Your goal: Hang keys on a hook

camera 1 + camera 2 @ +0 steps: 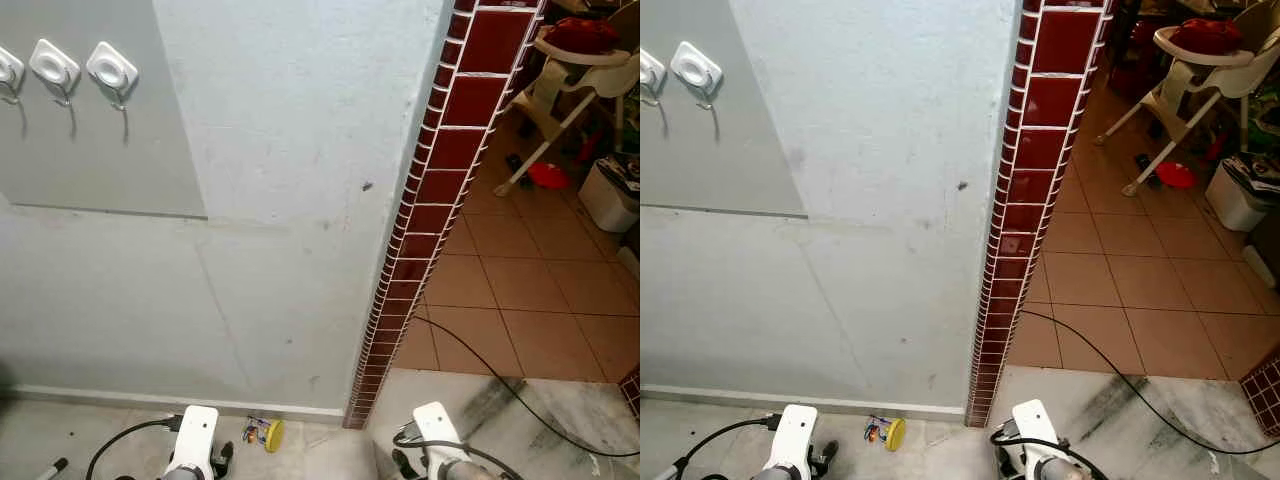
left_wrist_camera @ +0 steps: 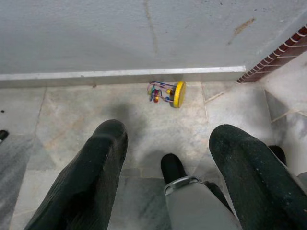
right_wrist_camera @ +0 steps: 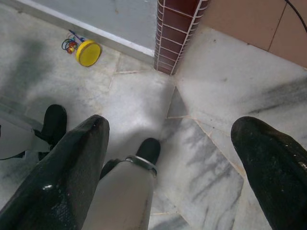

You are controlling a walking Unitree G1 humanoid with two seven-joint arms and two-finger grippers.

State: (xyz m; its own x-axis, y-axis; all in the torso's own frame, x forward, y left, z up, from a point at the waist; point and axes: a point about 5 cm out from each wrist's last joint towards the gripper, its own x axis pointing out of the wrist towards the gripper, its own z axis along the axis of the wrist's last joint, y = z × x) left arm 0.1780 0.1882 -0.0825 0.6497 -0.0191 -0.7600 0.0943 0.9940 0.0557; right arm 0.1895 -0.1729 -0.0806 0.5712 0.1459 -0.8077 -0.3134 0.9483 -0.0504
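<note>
Two arms hang low, wrists pointing at the marble floor (image 3: 201, 158). Left gripper (image 2: 165, 163) open, fingers spread wide, holding nothing; right gripper (image 3: 168, 158) likewise open and empty. Keys (image 2: 167, 92) with a yellow round fob lie on the floor, close against the base of the grey wall (image 1: 280, 200), near the red tile column (image 1: 430, 180). Hooks (image 1: 112, 72) high on the wall's darker panel, well apart from keys; the leftmost cut off at the frame edge. Individual keys too small to tell.
</note>
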